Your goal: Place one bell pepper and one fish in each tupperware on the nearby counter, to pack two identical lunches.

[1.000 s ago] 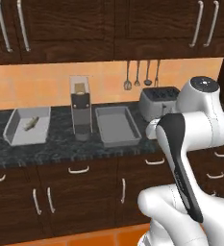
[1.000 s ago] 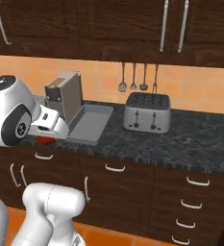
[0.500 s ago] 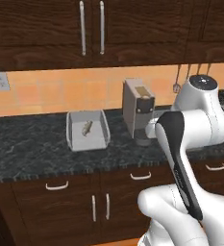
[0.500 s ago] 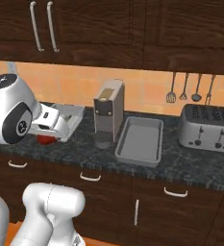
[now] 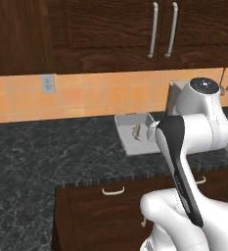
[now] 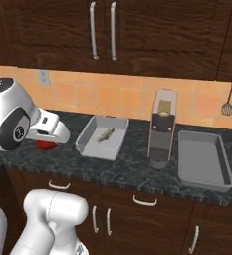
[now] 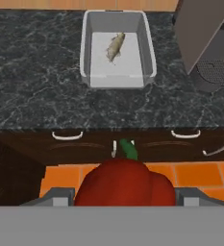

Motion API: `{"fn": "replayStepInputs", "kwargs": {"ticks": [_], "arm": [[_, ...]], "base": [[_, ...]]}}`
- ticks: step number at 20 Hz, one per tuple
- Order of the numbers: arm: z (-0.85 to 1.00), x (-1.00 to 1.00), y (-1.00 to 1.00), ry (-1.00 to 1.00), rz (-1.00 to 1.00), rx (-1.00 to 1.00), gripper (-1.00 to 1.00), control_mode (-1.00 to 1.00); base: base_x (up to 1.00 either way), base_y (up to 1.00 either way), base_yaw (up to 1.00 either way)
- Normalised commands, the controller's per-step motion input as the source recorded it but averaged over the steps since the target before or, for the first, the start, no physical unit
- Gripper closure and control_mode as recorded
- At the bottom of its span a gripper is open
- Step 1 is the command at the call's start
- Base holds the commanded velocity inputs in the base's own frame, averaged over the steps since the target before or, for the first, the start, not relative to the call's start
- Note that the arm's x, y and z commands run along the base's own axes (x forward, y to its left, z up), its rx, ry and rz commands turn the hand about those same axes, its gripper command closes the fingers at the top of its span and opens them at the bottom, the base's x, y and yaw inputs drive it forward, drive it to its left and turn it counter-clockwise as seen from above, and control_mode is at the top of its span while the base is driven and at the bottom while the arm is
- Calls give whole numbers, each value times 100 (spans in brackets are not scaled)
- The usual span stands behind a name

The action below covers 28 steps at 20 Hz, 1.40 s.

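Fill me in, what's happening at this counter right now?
The arm's tool is carrying a red bell pepper, held out in front of the counter. One tupperware already holds a fish; the other tupperware by the coffee machine has nothing in it yet.

The robot was a glossy white arm (image 5: 203,122) of rounded, bulbous segments. A long black tapered panel ran down one link. Its round joint cap was dark grey, and its smooth white base (image 6: 53,214) curved like moulded plastic.
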Motion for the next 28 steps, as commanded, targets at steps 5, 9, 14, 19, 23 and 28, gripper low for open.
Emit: {"fn": "replayStepInputs", "kwargs": {"ticks": [5, 9, 14, 19, 23, 28], "arm": [[0, 0, 0, 0, 0, 0, 100, 100], [0, 0, 0, 0, 0, 0, 100, 100], [0, 0, 0, 0, 0, 0, 100, 100], [0, 0, 0, 0, 0, 0, 100, 100], [0, 0, 0, 0, 0, 0, 100, 100], [-43, 46, 6, -1, 0, 0, 100, -100]], "base": [[40, 0, -8], [50, 14, -4], [58, 31, 0], [44, 19, 0], [36, 7, 0], [0, 0, 0]]}}
